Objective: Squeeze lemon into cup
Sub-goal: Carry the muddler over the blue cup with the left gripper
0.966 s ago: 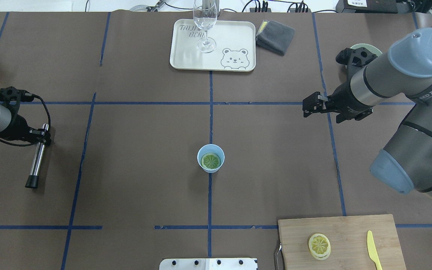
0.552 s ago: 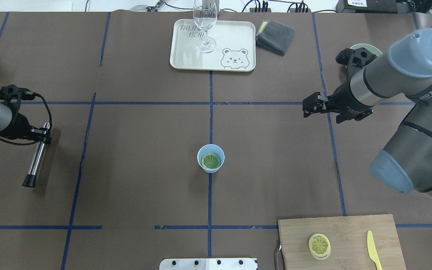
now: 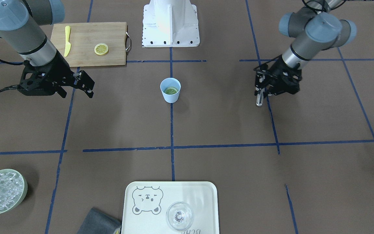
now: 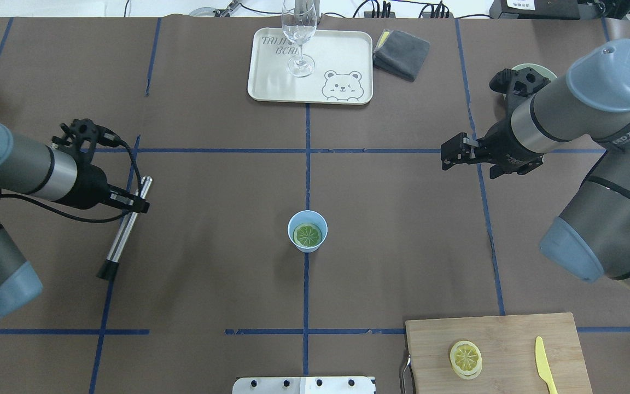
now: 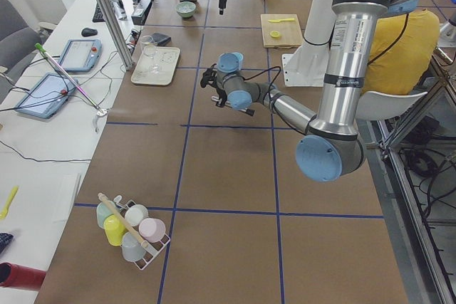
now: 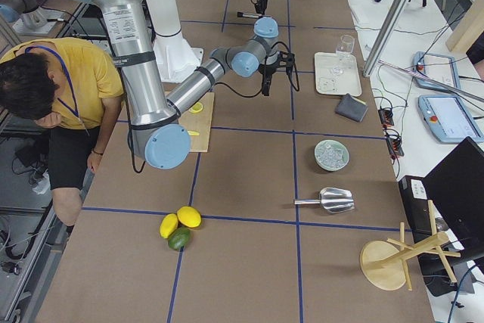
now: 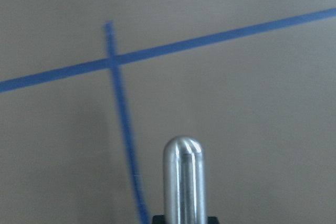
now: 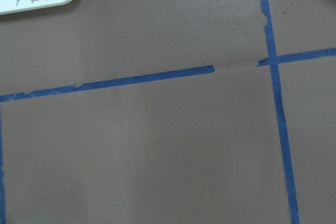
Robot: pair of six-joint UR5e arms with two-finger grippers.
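Brown paper table (image 4: 211,273), blue tape grid. Overhead view crops the wine glass (image 4: 298,33) at its bowl; it stands on the bear tray (image 4: 271,82). Green ice bowl (image 4: 534,68) mostly hidden behind the right arm there. Left wrist view shows only the rounded steel end of a metal rod (image 4: 123,235) over a tape crossing; finger detail not readable.

Cup (image 4: 320,219) upright on the centre tape line. Lemon (image 4: 308,235) lies flat, deep inside it, face up; rind edge hard to make out, tint greenish.

Left gripper (image 4: 135,203) clamped on the rod near its upper end, well apart from the cup, on the robot's left. Right gripper (image 4: 447,155) hovers on the robot's right and beyond the cup, fingers apart, holding nothing.

Second slice (image 4: 465,359) and yellow knife (image 4: 543,364) on the cutting board (image 4: 512,334).
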